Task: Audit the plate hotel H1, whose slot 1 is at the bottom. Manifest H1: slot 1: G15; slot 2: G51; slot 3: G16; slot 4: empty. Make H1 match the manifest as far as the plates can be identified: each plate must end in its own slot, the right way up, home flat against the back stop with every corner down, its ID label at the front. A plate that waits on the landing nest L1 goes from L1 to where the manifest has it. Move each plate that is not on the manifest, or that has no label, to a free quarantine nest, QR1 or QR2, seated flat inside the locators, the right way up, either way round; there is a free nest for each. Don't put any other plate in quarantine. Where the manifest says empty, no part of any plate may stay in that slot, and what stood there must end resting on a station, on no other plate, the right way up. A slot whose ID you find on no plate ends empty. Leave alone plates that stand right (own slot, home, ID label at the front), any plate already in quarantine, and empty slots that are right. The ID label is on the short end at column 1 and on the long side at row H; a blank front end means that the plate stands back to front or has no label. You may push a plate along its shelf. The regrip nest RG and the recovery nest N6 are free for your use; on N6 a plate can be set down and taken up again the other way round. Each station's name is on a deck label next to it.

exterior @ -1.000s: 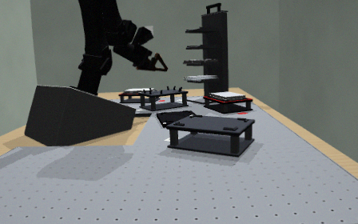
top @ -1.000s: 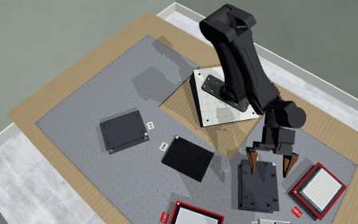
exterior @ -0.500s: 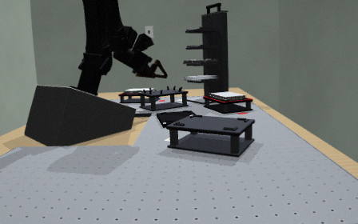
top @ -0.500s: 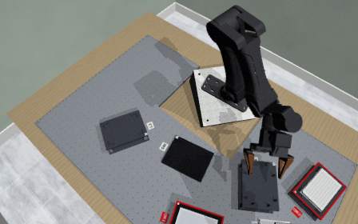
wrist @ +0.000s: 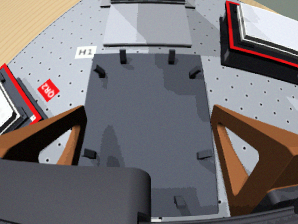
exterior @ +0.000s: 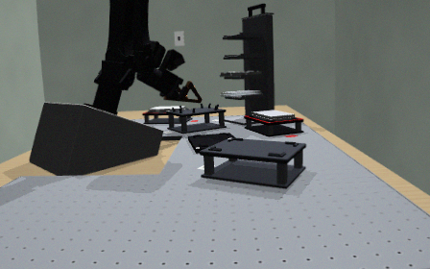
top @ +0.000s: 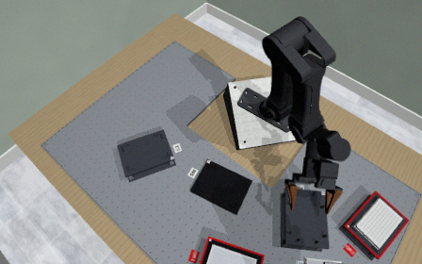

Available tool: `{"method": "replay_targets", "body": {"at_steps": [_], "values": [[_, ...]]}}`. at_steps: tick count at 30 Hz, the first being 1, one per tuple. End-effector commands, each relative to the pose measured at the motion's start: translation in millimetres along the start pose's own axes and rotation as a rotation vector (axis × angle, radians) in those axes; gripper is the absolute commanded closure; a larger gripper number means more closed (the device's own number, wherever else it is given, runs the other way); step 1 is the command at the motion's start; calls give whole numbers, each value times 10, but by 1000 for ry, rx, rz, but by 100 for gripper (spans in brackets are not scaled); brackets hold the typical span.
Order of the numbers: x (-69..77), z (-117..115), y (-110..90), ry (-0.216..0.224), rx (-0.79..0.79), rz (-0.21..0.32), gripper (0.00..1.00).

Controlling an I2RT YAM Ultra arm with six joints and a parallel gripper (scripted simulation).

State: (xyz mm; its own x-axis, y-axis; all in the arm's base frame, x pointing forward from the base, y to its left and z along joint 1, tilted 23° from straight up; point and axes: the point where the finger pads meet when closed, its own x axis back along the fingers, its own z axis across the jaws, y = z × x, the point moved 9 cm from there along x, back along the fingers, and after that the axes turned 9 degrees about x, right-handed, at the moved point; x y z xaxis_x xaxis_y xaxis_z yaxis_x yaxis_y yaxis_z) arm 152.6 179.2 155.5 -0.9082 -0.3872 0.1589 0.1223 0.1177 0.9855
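My gripper (top: pixel 313 195) is open and empty, its brown fingers spread wide. It hangs just above an empty dark nest (top: pixel 303 219), with the fingers on either side of the near end of that nest (wrist: pixel 153 123). The plate hotel H1 (exterior: pixel 256 62) stands at the far end of the deck. Light plates lie on its two lower shelves (exterior: pixel 240 93); the two upper shelves look thin and bare. From the side, the gripper (exterior: pixel 189 91) is a little above the nest (exterior: pixel 197 117).
A red-edged quarantine nest (top: pixel 377 223) at the right holds a white plate (wrist: pixel 262 30). A second red-edged nest (top: pixel 231 255) at the left also holds a plate. A flat black pad (top: pixel 220 186) and another empty dark nest (top: pixel 145 154) lie further off. The arm's base plate (top: pixel 259 113) is behind.
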Motion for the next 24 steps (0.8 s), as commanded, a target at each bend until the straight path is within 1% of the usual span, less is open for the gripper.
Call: {"method": "replay_targets", "body": {"at_steps": [1,24], "values": [[-11,3,67,2,-24,-29,0],[-250,-22,212,2,-23,-31,0]]}}
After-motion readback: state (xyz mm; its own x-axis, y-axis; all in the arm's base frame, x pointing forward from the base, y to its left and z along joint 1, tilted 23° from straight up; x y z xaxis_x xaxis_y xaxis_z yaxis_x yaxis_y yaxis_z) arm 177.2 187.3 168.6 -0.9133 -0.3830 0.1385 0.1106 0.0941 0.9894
